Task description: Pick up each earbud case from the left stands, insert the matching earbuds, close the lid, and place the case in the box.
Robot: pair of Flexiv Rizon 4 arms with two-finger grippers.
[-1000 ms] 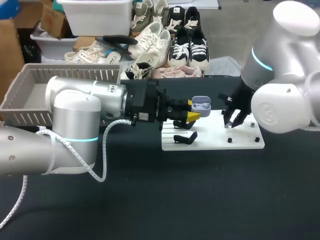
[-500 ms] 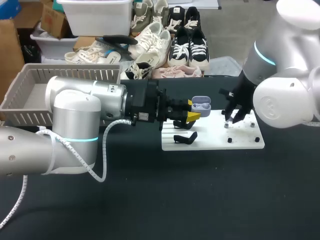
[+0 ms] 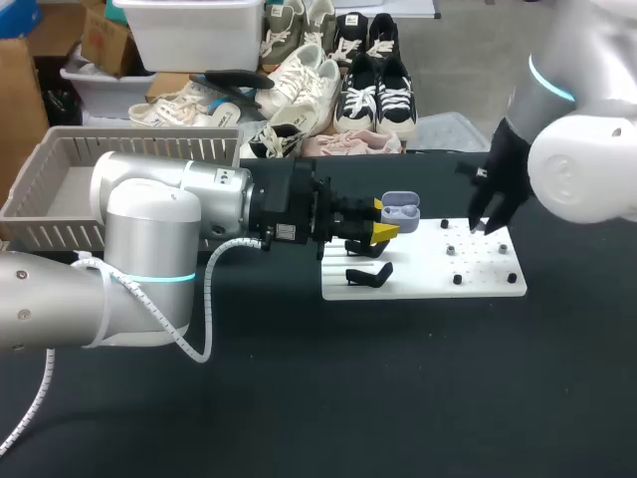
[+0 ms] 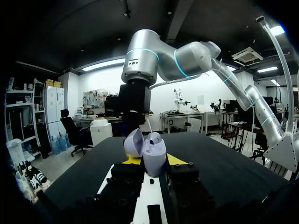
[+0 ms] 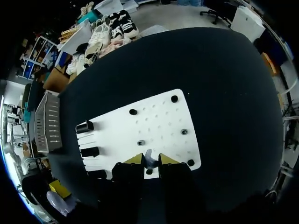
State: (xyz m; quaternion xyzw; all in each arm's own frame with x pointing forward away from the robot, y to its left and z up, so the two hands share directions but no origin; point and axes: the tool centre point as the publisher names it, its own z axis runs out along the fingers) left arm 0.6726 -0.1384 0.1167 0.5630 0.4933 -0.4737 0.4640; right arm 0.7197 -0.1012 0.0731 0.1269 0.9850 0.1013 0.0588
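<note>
Case for earbuds point(image 3: 400, 208), of pale lilac rounded plastic, is held above the far left part of the flat white peg board point(image 3: 428, 279). The left gripper point(image 3: 391, 221) is closed on its lower half from two sides. Its hinged lid stands open. I cannot make out any writing on it. The right gripper point(image 3: 485, 224) hangs over the far right part of the board, its yellow tips pinching a small whitish earbud point(image 5: 149, 157). Black stands point(image 3: 368, 276) sit on the left part of the board. The grey slatted plastic box point(image 3: 60, 189) lies at the far left of the dark bench point(image 3: 398, 398).
</note>
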